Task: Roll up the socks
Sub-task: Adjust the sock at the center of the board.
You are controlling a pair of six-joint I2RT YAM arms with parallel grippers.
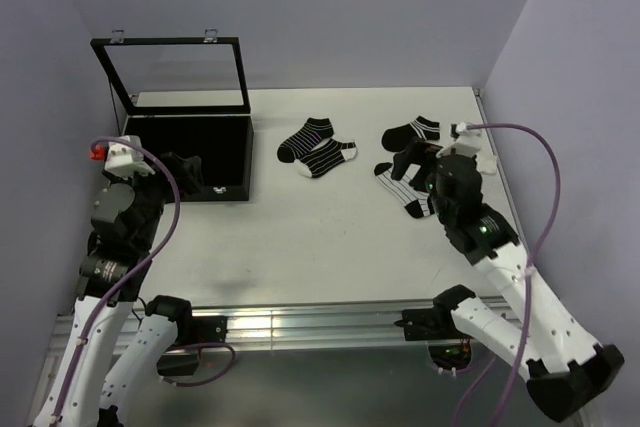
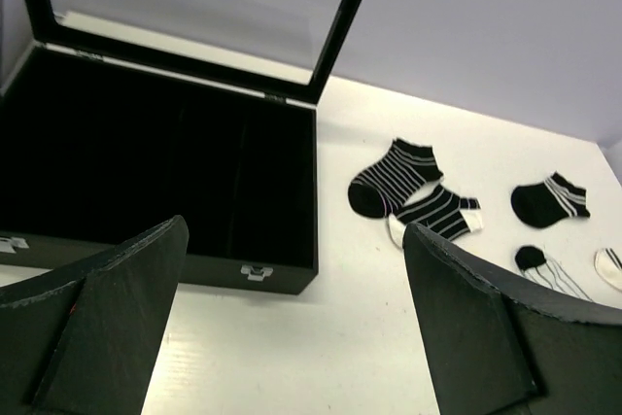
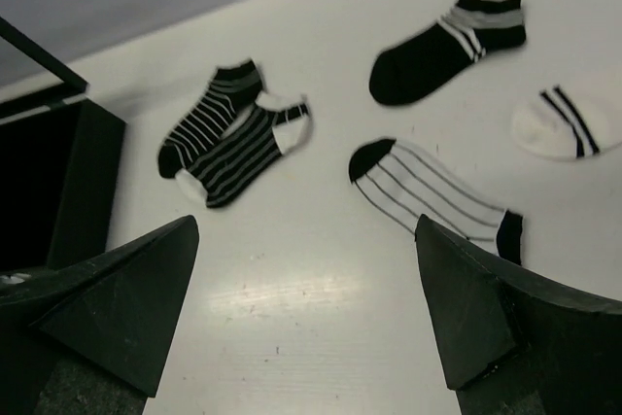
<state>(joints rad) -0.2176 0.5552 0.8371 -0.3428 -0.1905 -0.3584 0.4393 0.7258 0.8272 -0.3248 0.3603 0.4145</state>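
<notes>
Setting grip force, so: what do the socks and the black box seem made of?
Socks: soft knit fabric, matte; they lie limp and flat. Box: matte black, perhaps leatherette or painted wood, cannot tell; small shiny metal-looking clasp. Lid pane: clear, glass or acrylic.

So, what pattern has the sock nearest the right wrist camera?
The sock is white with thin black lines, black toe; right wrist view.
</notes>
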